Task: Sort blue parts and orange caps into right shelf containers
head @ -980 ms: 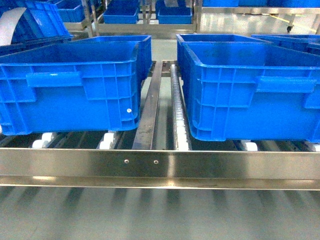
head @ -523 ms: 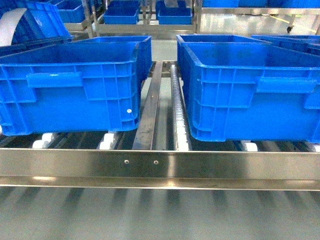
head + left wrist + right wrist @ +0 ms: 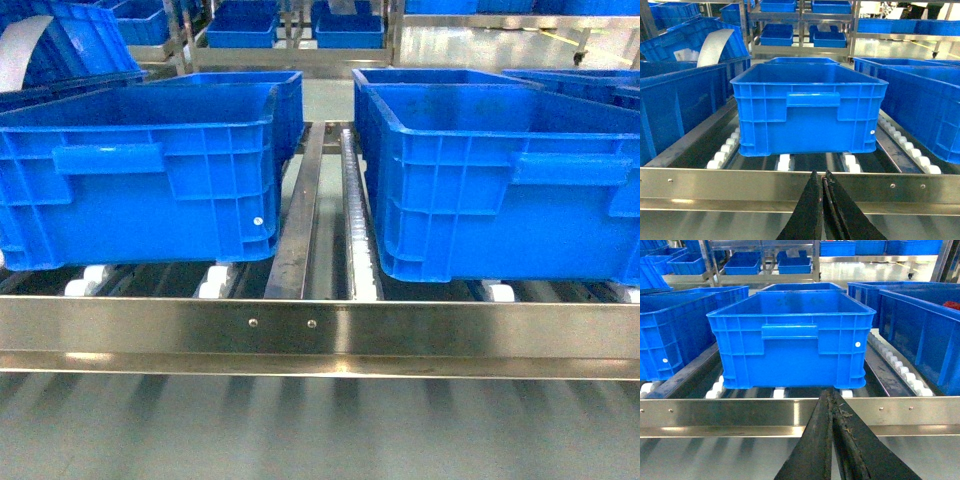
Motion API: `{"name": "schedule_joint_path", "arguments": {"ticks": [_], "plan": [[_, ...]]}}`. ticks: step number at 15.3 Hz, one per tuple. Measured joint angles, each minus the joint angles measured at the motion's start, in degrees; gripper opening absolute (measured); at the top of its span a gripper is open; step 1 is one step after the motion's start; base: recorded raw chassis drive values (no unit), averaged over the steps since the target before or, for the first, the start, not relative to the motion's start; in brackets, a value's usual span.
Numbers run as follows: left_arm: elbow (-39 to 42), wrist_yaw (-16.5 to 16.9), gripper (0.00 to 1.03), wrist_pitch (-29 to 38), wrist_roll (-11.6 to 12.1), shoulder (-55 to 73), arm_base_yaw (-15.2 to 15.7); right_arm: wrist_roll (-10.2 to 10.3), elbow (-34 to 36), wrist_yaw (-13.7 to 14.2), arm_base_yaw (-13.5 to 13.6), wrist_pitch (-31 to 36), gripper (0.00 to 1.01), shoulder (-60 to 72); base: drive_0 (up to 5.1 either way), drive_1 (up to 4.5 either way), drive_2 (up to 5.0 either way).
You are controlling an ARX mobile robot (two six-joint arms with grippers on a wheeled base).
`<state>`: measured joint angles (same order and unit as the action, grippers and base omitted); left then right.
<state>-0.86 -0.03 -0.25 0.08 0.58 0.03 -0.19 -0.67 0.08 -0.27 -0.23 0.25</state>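
- Two right shelf containers point(image 3: 500, 180) are sitting side by side on the shelf point(image 3: 320, 335), both large bright blue crates with ribbed walls, thick rims and moulded handle bars.
- The left crate point(image 3: 150, 180) and the right crate are standing upright and apart, a steel divider and a roller track running between them.
- Both crates are resting on white rollers just behind the shelf's flat steel front rail, which is carrying two small screws.
- No blue parts or orange caps are showing in any view.

Bright blue crates point(image 3: 150, 180), shiny steel shelf point(image 3: 320, 330) w/ white rollers point(image 3: 782, 162).
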Motion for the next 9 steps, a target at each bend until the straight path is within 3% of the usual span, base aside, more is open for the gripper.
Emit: {"name": "schedule_joint_path", "arguments": {"ticks": [2,3,9], "plan": [[0.00,0.02,0.04,0.00,-0.04,0.00,0.00,0.00,-0.02,0.02,0.00,0.00,0.02,0.00,0.0,0.00,0.0],[0.00,0.00,0.16,0.00,-0.04,0.00,0.00,0.00,-0.02,0.00,0.00,0.00,0.08,0.00,0.0,0.00,0.0],[0.00,0.00,0.96,0.00,-0.04,0.00,0.00,0.00,-0.02,0.00,0.00,0.00,0.88,0.00,0.0,0.00,0.0]]}}
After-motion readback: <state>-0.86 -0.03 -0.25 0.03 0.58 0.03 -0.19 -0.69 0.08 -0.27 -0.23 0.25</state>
